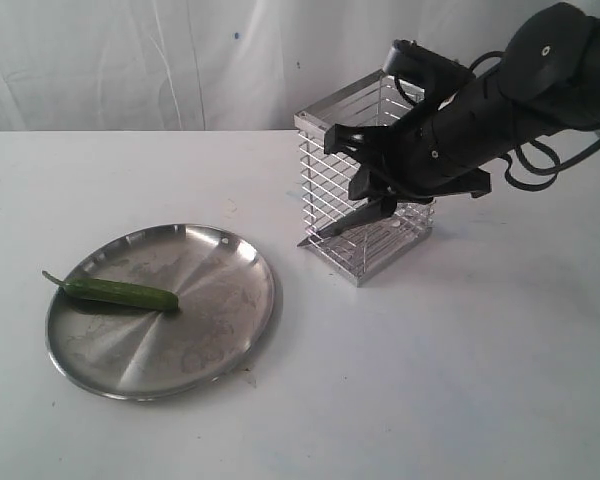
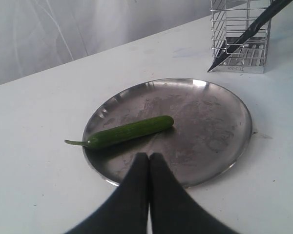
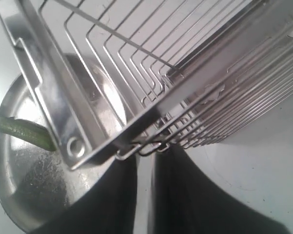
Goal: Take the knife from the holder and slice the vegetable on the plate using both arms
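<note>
Plainly the knife (image 2: 244, 36) is the right arm's business. It sits aslant at the holder (image 1: 315, 122), tip low by the base corner facing the plate (image 1: 220, 300), its long axis climbing toward the right gripper (image 3: 147, 158). I cannot tell whether the blade is inside the wires or in front of them. Those 2 jaws stand close at the rim with a thin gap, and whether they pinch the handle I cannot tell. My left gripper (image 2: 149, 156), pressed together and empty, hangs well back from the plate. It is nearer the vegetable (image 1: 120, 292), which lies crosswise to it, stem pointing away from the holder.
</note>
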Controlling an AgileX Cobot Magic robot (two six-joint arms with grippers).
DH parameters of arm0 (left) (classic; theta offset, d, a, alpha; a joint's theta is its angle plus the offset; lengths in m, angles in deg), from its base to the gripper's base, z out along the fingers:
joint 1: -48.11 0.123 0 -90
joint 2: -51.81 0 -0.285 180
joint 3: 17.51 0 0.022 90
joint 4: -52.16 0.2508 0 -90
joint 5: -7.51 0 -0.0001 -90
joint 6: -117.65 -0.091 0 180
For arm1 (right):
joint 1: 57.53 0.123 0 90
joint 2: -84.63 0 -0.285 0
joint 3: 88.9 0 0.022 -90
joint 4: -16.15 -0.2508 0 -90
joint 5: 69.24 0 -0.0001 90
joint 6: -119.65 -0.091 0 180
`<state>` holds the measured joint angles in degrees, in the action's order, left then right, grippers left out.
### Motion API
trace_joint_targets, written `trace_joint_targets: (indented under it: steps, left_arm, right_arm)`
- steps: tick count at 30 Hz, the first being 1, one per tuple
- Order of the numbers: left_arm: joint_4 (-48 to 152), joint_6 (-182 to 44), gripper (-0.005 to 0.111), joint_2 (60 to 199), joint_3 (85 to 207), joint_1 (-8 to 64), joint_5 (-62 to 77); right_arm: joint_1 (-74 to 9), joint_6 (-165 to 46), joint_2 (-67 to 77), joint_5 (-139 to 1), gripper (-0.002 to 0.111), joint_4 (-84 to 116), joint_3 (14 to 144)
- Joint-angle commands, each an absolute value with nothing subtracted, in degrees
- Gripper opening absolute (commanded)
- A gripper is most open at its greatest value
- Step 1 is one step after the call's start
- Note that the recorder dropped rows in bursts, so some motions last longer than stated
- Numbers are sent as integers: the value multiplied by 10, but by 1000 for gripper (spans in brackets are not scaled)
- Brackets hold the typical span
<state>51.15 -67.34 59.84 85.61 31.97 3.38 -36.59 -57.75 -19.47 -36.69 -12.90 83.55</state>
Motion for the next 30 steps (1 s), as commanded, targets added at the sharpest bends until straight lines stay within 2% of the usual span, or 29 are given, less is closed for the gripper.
trace_joint_targets:
  steps: [1, 4, 9, 11, 19, 30]
  left_arm:
    - [509, -672, 0, 596, 853, 320, 32]
    - [509, -672, 0, 596, 853, 320, 32]
    - [509, -672, 0, 596, 853, 320, 32]
    - [509, -672, 0, 596, 853, 320, 32]
    - [509, -672, 0, 596, 853, 320, 32]
    - [509, -672, 0, 596, 853, 320, 32]
  right_arm:
    - [-371, -561, -190, -335, 20, -123, 841]
    - [-371, -561, -188, -328, 23, -121, 841]
    - [-381, -560, -174, -334, 45, -117, 841]
    - [-391, -565, -167, -327, 51, -112, 841]
    - [-416, -618, -142, -258, 51, -118, 816]
    - [-409, -619, -147, -312, 51, -188, 795]
